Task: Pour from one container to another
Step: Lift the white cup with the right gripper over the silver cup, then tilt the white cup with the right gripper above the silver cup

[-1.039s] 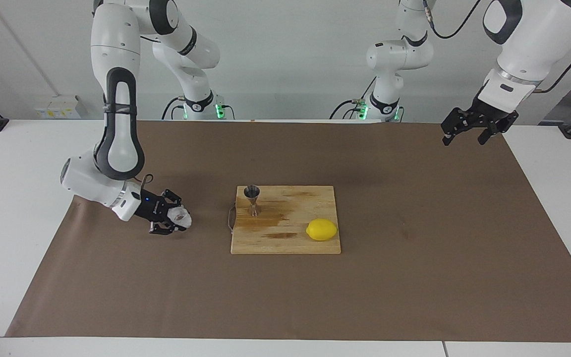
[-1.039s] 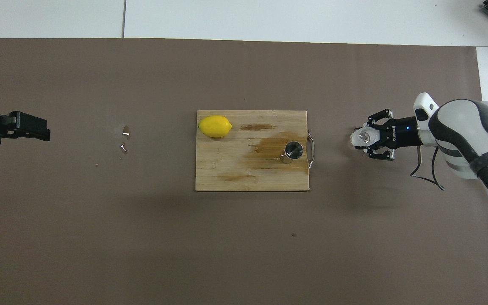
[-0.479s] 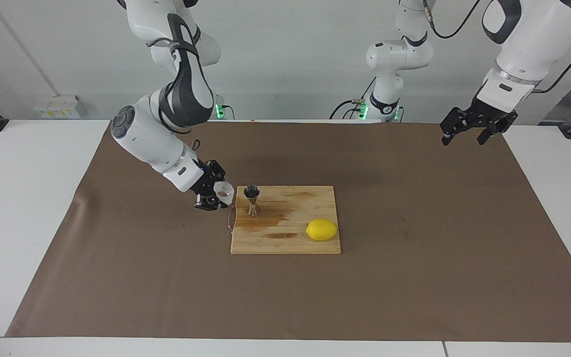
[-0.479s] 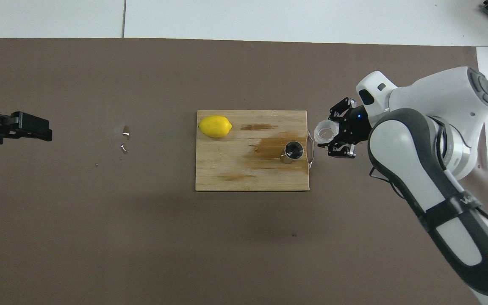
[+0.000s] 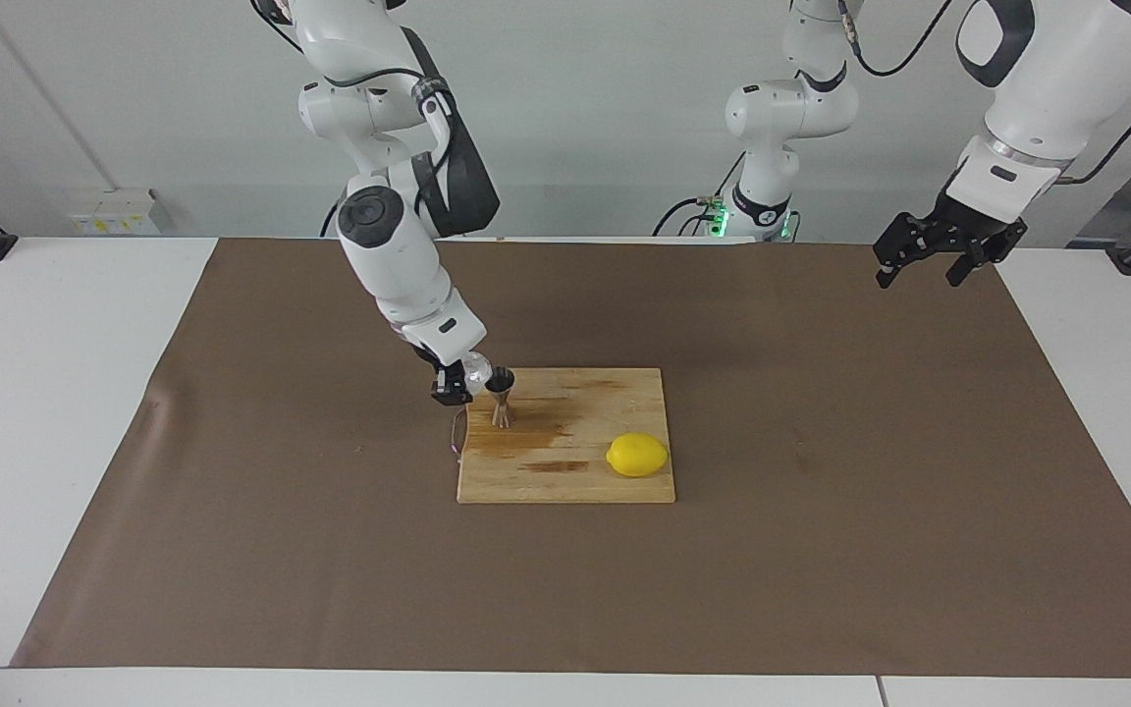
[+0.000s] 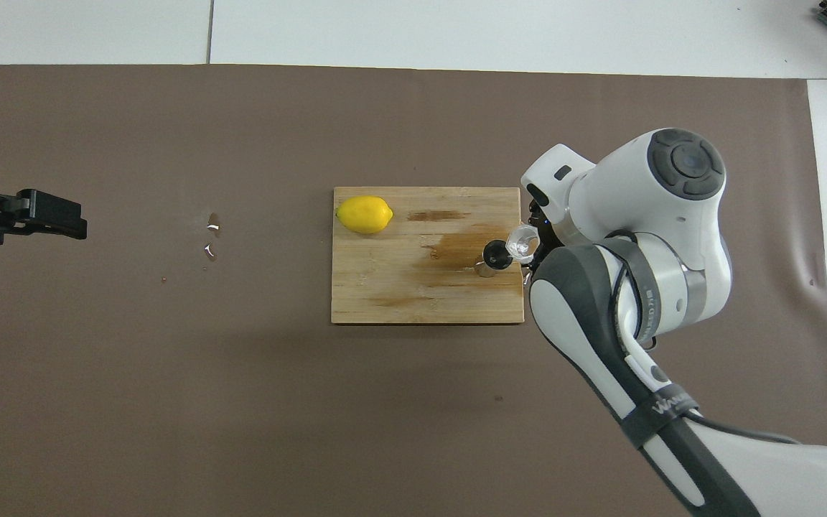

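The right gripper (image 5: 457,385) pinches the glass cup (image 5: 474,370) over the board (image 5: 565,462), at the board's edge toward the right arm's end of the table. Its fingers are mostly hidden: the overhead view buries them under the arm's own wrist and elbow, and only a dark tip shows in the facing view. The cup is tilted, its mouth beside the rim of the jigger (image 5: 500,396); whether the two touch, or whether anything is flowing, cannot be made out. The jigger stands upright near that same edge, on a wet stain. A lemon (image 5: 637,455) lies at the board's corner farther from the robots. The left gripper (image 5: 929,257) waits, spread and empty, over the mat's (image 5: 821,550) side; overhead it is cut off by the frame edge.
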`<action>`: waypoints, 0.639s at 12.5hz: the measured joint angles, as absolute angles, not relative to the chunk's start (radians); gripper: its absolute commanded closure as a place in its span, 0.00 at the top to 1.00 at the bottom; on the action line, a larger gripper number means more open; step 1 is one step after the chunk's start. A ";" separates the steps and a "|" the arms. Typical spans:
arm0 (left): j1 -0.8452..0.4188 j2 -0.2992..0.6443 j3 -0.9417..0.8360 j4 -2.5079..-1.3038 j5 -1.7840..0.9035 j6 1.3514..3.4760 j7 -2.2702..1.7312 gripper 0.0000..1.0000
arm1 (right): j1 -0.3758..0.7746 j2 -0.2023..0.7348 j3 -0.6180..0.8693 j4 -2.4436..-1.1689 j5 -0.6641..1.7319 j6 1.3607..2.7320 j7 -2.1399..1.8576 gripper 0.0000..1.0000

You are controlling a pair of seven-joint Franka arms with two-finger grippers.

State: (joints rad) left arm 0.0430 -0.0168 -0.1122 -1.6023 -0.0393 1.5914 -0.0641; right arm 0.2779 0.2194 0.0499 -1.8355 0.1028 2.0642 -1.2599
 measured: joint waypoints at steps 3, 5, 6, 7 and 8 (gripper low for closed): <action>0.043 -0.017 -0.112 -1.602 -0.039 1.591 -0.064 1.00 | 0.322 0.217 0.050 -1.831 -0.031 2.065 -1.210 0.39; 0.043 -0.017 -0.112 -1.602 -0.039 1.591 -0.064 1.00 | 0.338 0.216 0.050 -1.830 -0.102 2.066 -1.188 0.39; 0.043 -0.017 -0.112 -1.602 -0.039 1.591 -0.064 1.00 | 0.350 0.215 0.050 -1.830 -0.142 2.066 -1.164 0.39; 0.043 -0.017 -0.112 -1.602 -0.039 1.591 -0.064 1.00 | 0.358 0.213 0.050 -1.830 -0.176 2.066 -1.137 0.39; 0.043 -0.017 -0.112 -1.602 -0.039 1.591 -0.064 1.00 | 0.364 0.211 0.050 -1.830 -0.199 2.066 -1.123 0.39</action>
